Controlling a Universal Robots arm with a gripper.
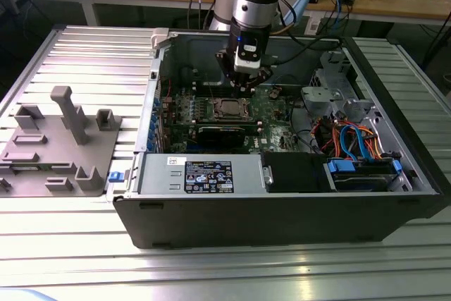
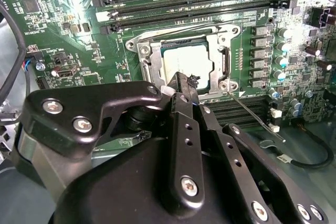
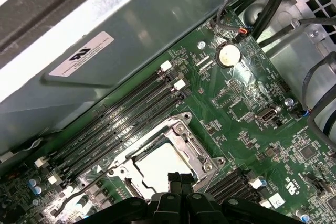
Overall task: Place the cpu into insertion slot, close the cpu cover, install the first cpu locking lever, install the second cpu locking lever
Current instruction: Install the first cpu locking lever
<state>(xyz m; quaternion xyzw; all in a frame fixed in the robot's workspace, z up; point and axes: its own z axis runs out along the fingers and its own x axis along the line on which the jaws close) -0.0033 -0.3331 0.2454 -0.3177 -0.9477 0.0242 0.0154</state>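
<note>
Low over the motherboard (image 2: 63, 30), gripper (image 2: 184, 85) fingers are pressed together, with nothing seen between them. Just beyond the tips, the cpu (image 2: 189, 64) lies flat with the cpu cover (image 2: 144, 51) down around it. Memory slots (image 3: 115, 129) run beside it. White label (image 3: 81, 53) on chassis wall (image 3: 157, 30); black label (image 1: 208, 176) on power supply (image 1: 158, 174); print illegible.

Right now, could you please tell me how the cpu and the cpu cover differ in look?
The cpu is a solid, plain square; the cpu cover is an open frame with a window. The cpu sits inside; the cpu cover rings it. Both are silvery metal and lie flat.
</note>
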